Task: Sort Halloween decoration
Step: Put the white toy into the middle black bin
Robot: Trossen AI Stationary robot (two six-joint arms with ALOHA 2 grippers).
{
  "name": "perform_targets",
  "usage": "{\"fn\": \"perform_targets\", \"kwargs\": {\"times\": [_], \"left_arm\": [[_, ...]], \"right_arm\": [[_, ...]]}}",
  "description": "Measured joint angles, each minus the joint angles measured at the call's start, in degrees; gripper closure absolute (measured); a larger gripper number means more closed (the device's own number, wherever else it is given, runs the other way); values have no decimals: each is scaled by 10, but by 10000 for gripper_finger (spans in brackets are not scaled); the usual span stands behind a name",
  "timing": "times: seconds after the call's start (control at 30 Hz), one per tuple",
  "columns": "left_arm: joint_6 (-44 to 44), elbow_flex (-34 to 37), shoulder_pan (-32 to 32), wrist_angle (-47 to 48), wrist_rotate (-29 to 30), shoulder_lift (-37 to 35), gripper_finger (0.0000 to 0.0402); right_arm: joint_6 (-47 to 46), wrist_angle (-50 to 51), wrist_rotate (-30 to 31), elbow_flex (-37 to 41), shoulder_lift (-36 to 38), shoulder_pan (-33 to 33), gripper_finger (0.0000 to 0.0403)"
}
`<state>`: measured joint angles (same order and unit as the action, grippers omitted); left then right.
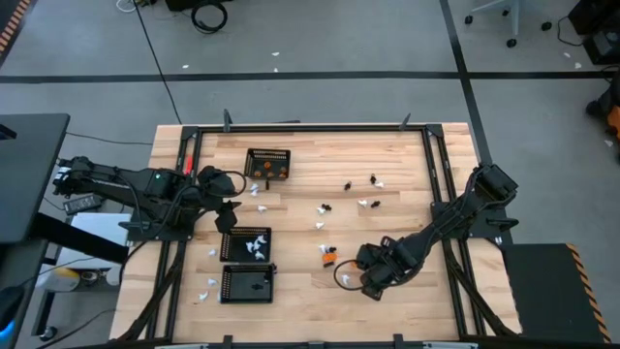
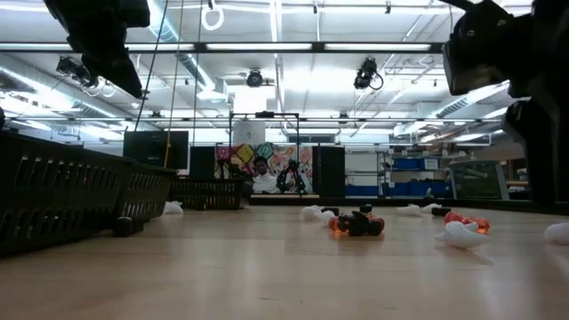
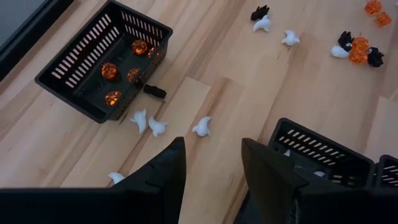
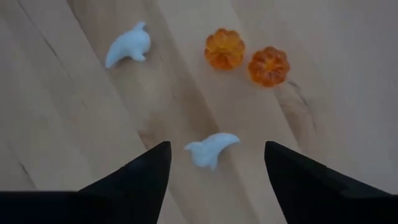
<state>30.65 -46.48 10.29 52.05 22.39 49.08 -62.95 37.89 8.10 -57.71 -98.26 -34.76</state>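
Note:
Tiny toy pieces lie scattered on the wooden table: orange pumpkins [image 4: 224,48], white ghosts [image 4: 127,45] and black ones [image 1: 348,184]. My right gripper [image 4: 216,147] is open and hovers low near the table's near middle, its fingers on either side of one white ghost [image 4: 211,150] lying on the wood, without touching it. Two orange pumpkins lie just beyond it. My left gripper [image 3: 213,162] is open and empty, above the table's left part between the far basket [image 3: 106,59] and the middle basket [image 3: 317,155]. White ghosts [image 3: 202,126] lie below it.
Three black mesh baskets stand on the left half: the far one [image 1: 268,164] holds orange pumpkins, the middle one [image 1: 246,243] white ghosts, the near one [image 1: 247,283] a black piece. A black frame [image 1: 436,165] rims the table. Bare wood lies at the right.

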Motion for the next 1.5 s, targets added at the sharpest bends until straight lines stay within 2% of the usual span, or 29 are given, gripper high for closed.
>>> {"fn": "perform_targets", "kwargs": {"times": [0.6, 0.97, 1.1, 1.27, 1.5], "left_arm": [[3, 0, 0, 0, 0, 0, 239], [14, 0, 0, 5, -2, 0, 239], [15, 0, 0, 7, -2, 0, 239], [15, 0, 0, 6, -2, 0, 239], [13, 0, 0, 6, -2, 0, 239]], "right_arm": [[-5, -70, 13, 51, -1, -7, 159], [-34, -76, 24, 50, -34, -23, 163], [-33, -64, 25, 50, -34, -36, 188], [-44, -60, 23, 47, -34, -44, 247], [8, -41, 17, 20, -38, -45, 306]]}}
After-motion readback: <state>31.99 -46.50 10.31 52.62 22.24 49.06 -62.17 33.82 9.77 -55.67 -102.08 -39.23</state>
